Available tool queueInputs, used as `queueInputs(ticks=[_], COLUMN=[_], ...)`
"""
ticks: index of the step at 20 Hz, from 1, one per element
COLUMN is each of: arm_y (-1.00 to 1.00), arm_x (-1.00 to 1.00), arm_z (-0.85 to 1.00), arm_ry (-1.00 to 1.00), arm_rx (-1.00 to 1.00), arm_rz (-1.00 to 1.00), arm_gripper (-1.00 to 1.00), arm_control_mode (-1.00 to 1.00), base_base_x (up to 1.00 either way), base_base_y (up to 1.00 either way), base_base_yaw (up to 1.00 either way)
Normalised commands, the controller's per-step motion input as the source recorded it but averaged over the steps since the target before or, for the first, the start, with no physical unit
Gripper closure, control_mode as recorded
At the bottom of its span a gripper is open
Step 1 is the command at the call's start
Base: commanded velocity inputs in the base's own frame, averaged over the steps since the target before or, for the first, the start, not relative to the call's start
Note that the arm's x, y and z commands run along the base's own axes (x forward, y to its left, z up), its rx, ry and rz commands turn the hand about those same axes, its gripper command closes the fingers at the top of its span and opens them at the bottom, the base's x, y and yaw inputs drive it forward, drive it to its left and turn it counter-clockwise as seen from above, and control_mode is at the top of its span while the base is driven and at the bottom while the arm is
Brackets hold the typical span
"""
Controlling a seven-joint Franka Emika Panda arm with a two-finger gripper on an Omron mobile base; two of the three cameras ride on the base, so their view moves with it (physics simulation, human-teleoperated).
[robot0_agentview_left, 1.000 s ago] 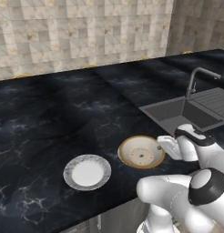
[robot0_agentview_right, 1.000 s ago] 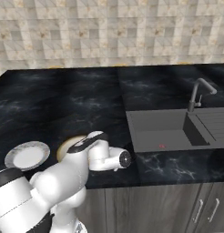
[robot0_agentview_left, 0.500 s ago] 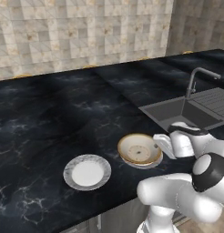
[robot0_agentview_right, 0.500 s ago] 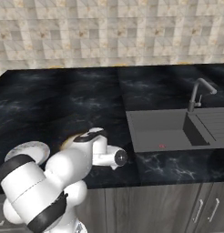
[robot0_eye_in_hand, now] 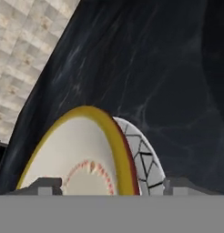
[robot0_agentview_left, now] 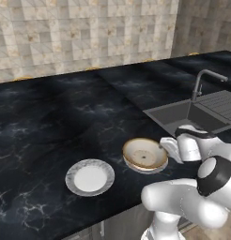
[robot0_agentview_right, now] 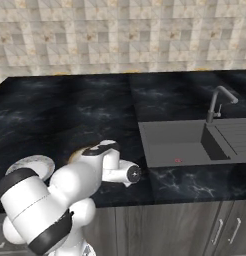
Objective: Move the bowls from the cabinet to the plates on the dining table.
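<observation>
**Cream bowl set down on the nearer plate**

Beige stone tiles back the broad black marble-look table, whose grey inset sink and metal tap sit off to the right. Near the front edge, the shallow cream bowl with the orange-tan rim and ringed centre rests on a grey speckled plate, whose cracked-looking rim peeks out beside it in the hand view, so this delivery looks done. The white arm's gripper sits just beside the bowl's right edge, jaws spread wide with a tip on either side of the rim and nothing held, probably to let the bowl settle. A second grey-rimmed, white-centred plate lies bare to the left, presumably awaiting the other bowl.
</observation>
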Motion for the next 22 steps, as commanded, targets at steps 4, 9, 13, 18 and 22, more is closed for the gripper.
queueInputs(ticks=[4,9,13,18,22], arm_y=[-0.15,-0.11,-0.18,0.03,0.32], arm_x=[0.02,-0.4,-0.92,-0.96,-0.85], arm_z=[0.7,1.0,0.85,0.96,1.0], arm_ry=[0.02,0.01,0.06,0.03,0.0], arm_rx=[0.0,0.0,0.07,0.06,0.0], arm_rz=[-0.01,0.0,0.0,0.0,0.0], arm_gripper=[-1.0,-1.0,-1.0,-1.0,-1.0], arm_control_mode=[-1.0,-1.0,-1.0,-1.0,-1.0], base_base_x=[0.0,0.0,0.0,0.0,0.0], base_base_y=[0.0,0.0,0.0,0.0,0.0], base_base_yaw=[0.0,0.0,0.0,0.0,0.0])
